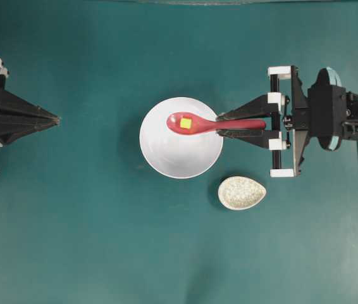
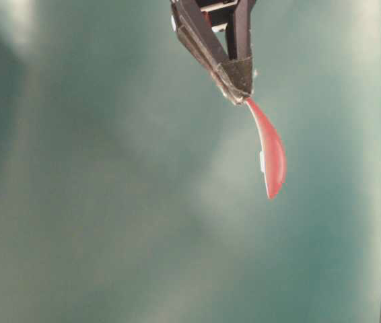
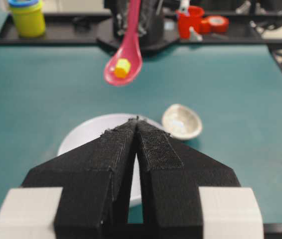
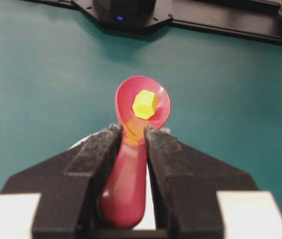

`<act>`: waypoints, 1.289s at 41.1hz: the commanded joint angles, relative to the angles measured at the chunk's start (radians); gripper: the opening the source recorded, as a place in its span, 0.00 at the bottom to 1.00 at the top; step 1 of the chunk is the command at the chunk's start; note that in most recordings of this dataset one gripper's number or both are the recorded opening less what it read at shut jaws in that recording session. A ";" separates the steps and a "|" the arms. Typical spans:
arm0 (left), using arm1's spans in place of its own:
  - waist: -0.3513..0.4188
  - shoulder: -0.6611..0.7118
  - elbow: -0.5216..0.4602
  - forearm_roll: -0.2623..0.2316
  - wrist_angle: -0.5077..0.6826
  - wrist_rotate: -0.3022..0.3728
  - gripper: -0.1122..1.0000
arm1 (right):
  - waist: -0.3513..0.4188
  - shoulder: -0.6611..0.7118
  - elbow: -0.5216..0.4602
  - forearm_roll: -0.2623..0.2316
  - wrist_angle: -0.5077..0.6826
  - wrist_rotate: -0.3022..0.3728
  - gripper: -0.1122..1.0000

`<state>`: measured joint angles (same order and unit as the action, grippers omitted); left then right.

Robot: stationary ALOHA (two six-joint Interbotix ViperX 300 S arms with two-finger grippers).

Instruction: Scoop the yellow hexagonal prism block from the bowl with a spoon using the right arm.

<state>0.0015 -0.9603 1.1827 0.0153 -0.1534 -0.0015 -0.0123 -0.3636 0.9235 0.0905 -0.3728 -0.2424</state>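
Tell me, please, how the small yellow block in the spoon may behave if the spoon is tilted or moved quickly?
The yellow block lies loose in the glossy spoon scoop, so it probably slides easily. It looks tiny against the scoop, so likely light and quick to bounce out. Its flat faces should keep it from rolling far. The right hand holds only the handle.

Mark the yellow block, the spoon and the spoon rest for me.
yellow block [image 4: 144, 104], right wrist view, top face.
spoon [image 1: 242, 124], overhead view, handle.
spoon rest [image 1: 241, 192], overhead view, speckled inside.
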 commanded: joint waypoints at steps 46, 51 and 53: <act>0.000 0.009 -0.017 0.003 -0.015 0.000 0.10 | 0.003 -0.017 -0.015 0.000 -0.005 0.014 0.31; 0.000 0.011 -0.017 0.005 -0.015 0.000 0.10 | 0.003 -0.012 -0.017 0.000 -0.005 0.012 0.31; 0.000 0.012 -0.017 0.003 -0.017 0.000 0.10 | 0.003 -0.011 -0.017 0.000 -0.003 0.012 0.31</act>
<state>0.0015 -0.9587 1.1827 0.0153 -0.1580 -0.0015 -0.0107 -0.3636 0.9235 0.0905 -0.3728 -0.2301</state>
